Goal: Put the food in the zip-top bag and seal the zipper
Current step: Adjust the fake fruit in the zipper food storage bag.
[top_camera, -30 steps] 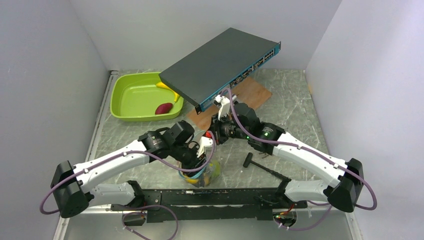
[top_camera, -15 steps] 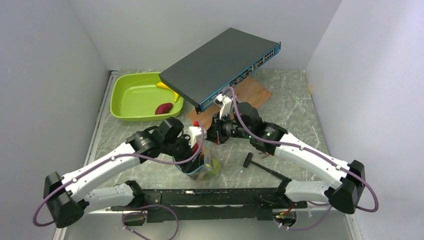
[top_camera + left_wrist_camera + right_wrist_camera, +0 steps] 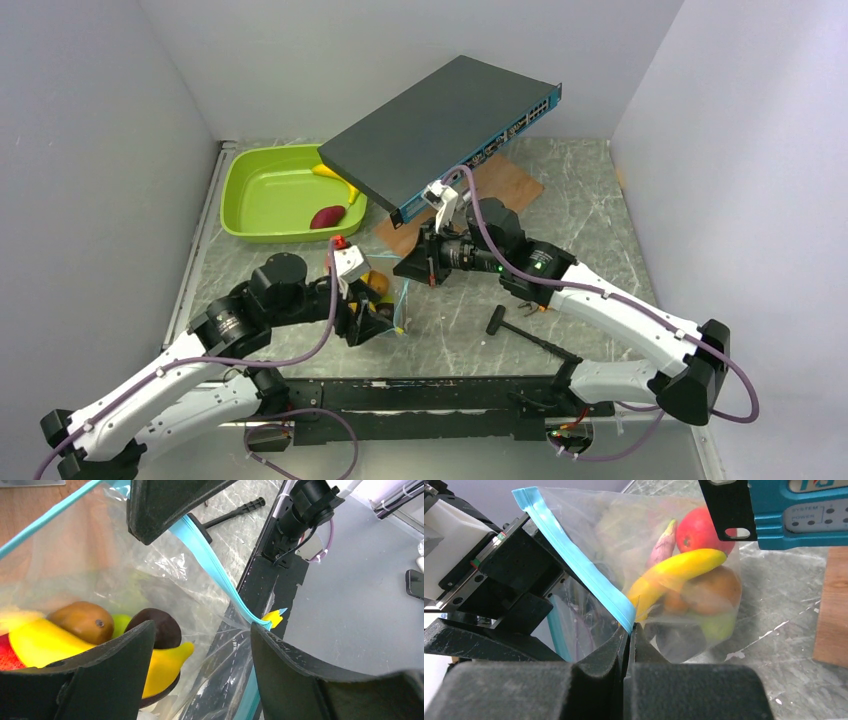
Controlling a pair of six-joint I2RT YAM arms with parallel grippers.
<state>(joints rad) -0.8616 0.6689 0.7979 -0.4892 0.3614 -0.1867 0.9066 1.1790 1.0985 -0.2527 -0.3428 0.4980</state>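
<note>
The zip-top bag [image 3: 390, 296] hangs between my two grippers, clear and crinkly, with food inside. In the left wrist view the bag [image 3: 125, 565] holds a banana [image 3: 40, 640], a brown-orange fruit [image 3: 82, 620] and a dark eggplant [image 3: 160, 627]. The teal zipper [image 3: 210, 560] runs down between my open left gripper's [image 3: 202, 630] fingers without being pinched. My right gripper [image 3: 629, 627] is shut on the zipper [image 3: 574, 560]. Behind it the bag [image 3: 624, 525] shows a red apple [image 3: 696, 530] and a banana [image 3: 674, 570]. In the top view the left gripper [image 3: 383, 313] is just left of the right gripper [image 3: 410, 270].
A lime-green tray [image 3: 245, 200] at the back left holds a dark-red piece [image 3: 327, 217] and a yellow banana [image 3: 335, 175]. A tilted network switch [image 3: 440, 130] overhangs a wooden board [image 3: 510, 185]. A black tool [image 3: 510, 325] lies on the table right of the bag.
My left arm has drawn back to the left and its gripper has moved up and left from the front edge. The bag has shifted up and left with it. The right gripper moved slightly left.
</note>
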